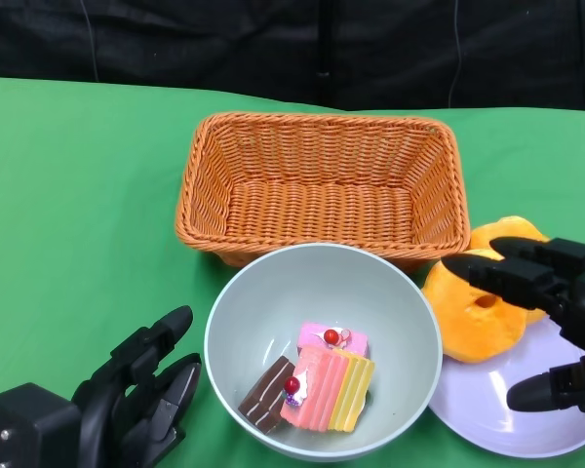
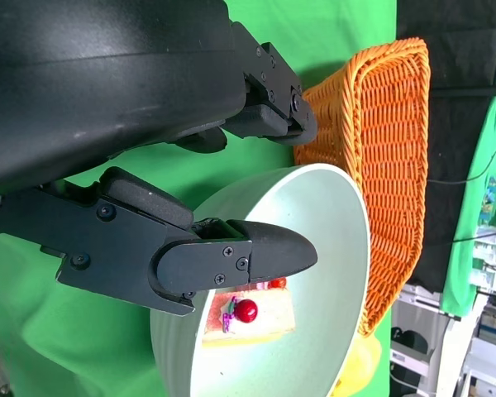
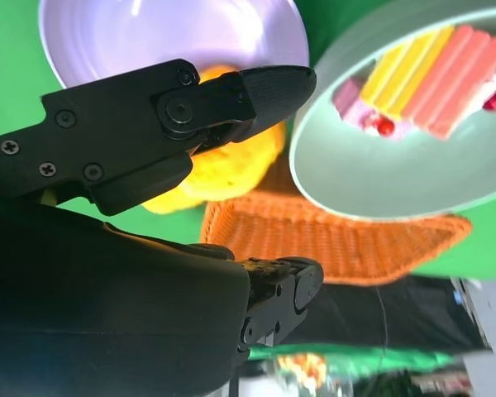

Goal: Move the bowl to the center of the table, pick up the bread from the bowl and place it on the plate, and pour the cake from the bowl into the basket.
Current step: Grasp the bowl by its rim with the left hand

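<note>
The pale green bowl (image 1: 273,302) stands in front of the orange wicker basket (image 1: 322,185). In it lie cake pieces (image 1: 322,385): a pink one, a striped one and a chocolate one. The orange-yellow bread (image 1: 473,317) lies on the far-left edge of the lavender plate (image 1: 507,414), against the bowl's right side. My right hand (image 1: 556,312) hovers over the plate with its fingers spread; the upper fingers reach over the bread (image 3: 223,169) and the thumb stands apart. My left hand (image 1: 141,400) hovers beside the bowl's left rim (image 2: 347,215), fingers apart, holding nothing.
The basket (image 2: 388,149) is empty and its front wall nearly touches the bowl's far rim. Green cloth (image 1: 78,195) covers the table, with free room to the left. A dark curtain hangs behind the table's far edge.
</note>
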You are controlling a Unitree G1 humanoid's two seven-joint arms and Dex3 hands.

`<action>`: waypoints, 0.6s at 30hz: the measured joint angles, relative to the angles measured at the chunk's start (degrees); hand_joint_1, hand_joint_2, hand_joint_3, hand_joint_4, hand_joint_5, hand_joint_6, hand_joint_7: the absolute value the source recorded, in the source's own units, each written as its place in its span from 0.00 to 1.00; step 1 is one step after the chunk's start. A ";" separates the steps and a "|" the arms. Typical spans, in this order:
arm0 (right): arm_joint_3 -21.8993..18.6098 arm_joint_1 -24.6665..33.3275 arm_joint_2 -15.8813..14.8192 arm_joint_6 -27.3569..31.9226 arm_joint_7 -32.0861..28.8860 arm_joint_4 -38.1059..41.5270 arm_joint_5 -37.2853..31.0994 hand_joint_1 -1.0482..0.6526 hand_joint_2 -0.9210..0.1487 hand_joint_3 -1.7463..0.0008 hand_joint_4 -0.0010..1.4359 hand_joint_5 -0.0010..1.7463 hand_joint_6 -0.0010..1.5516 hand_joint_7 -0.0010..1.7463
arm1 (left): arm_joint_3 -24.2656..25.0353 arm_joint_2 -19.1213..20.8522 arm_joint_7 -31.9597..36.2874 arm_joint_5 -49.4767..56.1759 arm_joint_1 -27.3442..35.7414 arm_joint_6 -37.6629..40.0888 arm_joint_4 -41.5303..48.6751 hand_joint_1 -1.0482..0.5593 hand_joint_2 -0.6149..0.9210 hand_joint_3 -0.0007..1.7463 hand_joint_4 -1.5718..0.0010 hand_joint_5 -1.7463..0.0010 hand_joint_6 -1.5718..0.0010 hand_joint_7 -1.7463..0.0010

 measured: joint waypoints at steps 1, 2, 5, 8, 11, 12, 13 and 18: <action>-0.21 0.14 0.20 -0.87 -0.91 0.12 0.00 0.13 0.00 0.94 0.05 0.00 0.05 0.00 | 0.00 -0.07 0.09 0.00 0.01 0.00 -0.01 0.22 1.00 0.29 0.84 0.83 0.76 1.00; -0.54 0.35 0.40 -1.58 -1.58 0.14 0.04 0.14 0.00 0.95 0.05 0.00 0.05 0.00 | 0.00 -0.11 0.26 0.02 0.07 0.00 -0.15 0.23 1.00 0.29 0.84 0.83 0.76 1.00; -1.48 0.75 0.88 -2.45 -2.50 0.13 0.25 0.14 0.00 0.95 0.05 0.00 0.05 0.00 | 0.01 -0.11 0.47 0.05 0.23 0.00 -0.70 0.23 1.00 0.29 0.84 0.84 0.76 1.00; -1.73 1.24 2.10 -3.61 -3.72 0.03 0.43 0.17 0.00 0.93 0.08 0.02 0.07 0.01 | -0.01 0.33 0.48 1.64 0.47 -1.15 -1.17 0.24 1.00 0.29 0.84 0.84 0.76 1.00; -1.70 1.34 4.31 -6.10 -6.71 0.80 0.32 0.23 0.00 0.91 0.12 0.04 0.11 0.02 | 0.01 2.18 0.93 5.17 0.79 -3.85 -2.95 0.25 1.00 0.29 0.83 0.83 0.75 0.99; -1.67 1.25 5.13 -6.97 -8.00 1.59 0.15 0.24 0.00 0.91 0.13 0.04 0.11 0.02 | 0.04 2.90 1.40 6.79 0.81 -4.84 -3.57 0.25 1.00 0.29 0.82 0.83 0.74 0.99; -1.64 1.14 5.83 -7.63 -8.99 2.35 0.02 0.26 0.00 0.91 0.13 0.04 0.12 0.02 | 0.16 3.61 1.53 7.95 0.84 -5.65 -4.16 0.25 1.00 0.28 0.82 0.82 0.74 0.99; -1.52 0.17 8.65 -10.19 -13.95 6.67 -2.19 0.31 0.00 0.88 0.22 0.08 0.20 0.05 | 0.62 6.60 2.60 14.24 1.20 -9.59 -5.80 0.25 1.00 0.25 0.81 0.81 0.73 0.99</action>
